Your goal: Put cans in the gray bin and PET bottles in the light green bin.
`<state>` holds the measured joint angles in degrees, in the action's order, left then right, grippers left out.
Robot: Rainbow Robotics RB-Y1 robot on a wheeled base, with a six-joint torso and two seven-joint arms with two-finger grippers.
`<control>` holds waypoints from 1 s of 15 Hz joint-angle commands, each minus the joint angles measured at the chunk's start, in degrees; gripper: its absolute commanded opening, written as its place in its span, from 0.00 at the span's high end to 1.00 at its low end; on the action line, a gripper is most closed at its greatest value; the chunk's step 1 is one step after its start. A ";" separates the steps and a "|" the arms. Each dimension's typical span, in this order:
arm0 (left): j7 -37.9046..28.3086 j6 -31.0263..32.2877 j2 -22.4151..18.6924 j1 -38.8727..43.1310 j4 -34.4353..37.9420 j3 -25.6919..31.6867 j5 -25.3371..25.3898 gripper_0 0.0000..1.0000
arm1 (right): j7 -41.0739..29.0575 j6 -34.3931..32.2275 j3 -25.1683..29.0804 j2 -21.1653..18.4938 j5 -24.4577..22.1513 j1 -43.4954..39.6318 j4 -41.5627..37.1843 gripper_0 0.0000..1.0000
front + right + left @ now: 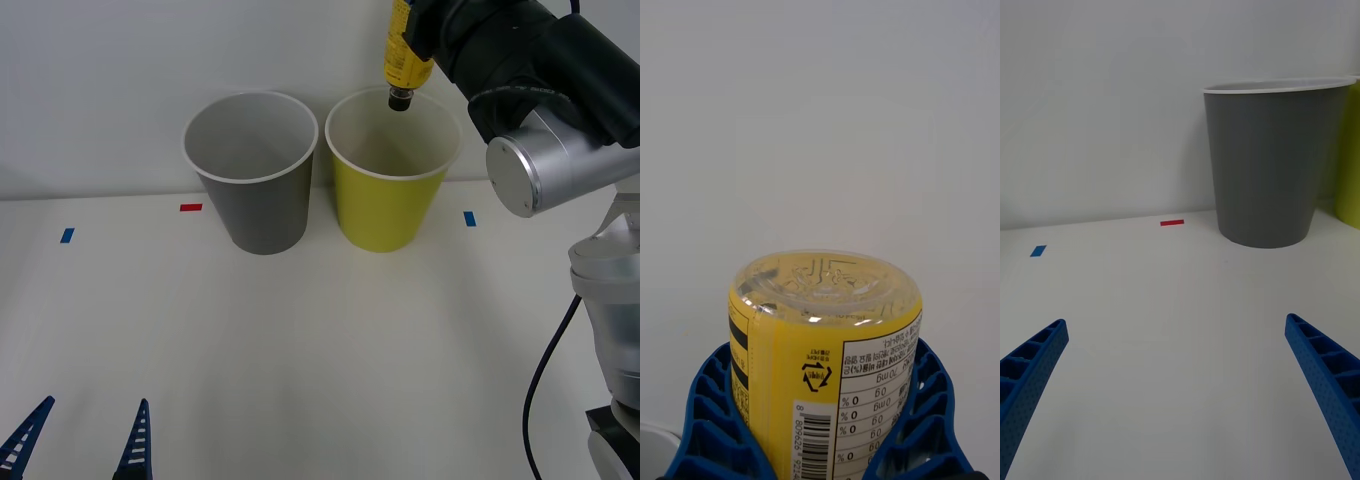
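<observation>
The PET bottle, yellow-labelled, hangs upside down with its black cap just over the white rim of the light green bin. My right gripper is shut on the bottle, one blue finger on each side of the label. The gray bin stands to the left of the green one, almost touching it. Low at the table's front left, my left gripper is open and holds nothing; it faces the gray bin, and a strip of the green bin shows beside it. Cans are out of view.
A white wall rises right behind the bins. On the white table lie a red tape mark and blue marks. The right arm's silver elbow and black cable fill the right side.
</observation>
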<state>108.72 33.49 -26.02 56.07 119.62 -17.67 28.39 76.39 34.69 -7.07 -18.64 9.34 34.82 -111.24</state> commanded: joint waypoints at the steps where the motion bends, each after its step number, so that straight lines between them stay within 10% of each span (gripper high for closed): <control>1: 0.00 0.00 0.00 0.00 0.00 0.00 0.00 0.00 | -0.10 -0.42 -0.31 -0.26 -1.78 0.07 0.93 1.00; 4: 0.00 0.00 0.00 0.00 0.00 0.00 0.00 0.00 | -0.19 -2.70 -1.19 0.45 -2.66 0.51 2.87 0.95; 5: 0.00 0.00 0.00 0.00 0.00 0.00 0.00 0.00 | -0.28 -2.70 -1.46 0.80 -3.62 0.51 2.87 0.31; 6: 0.00 0.00 0.00 0.00 0.00 0.00 0.00 0.00 | -0.28 -2.70 -1.46 1.06 -3.62 0.60 2.87 0.00; 15: 0.00 0.00 0.00 0.00 0.00 0.00 0.00 0.00 | -0.19 -1.91 -2.25 2.82 -8.37 -0.72 0.76 0.00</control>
<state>108.72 33.49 -26.02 56.07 119.62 -17.67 28.39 76.46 32.24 -9.47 -16.11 2.21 35.02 -109.36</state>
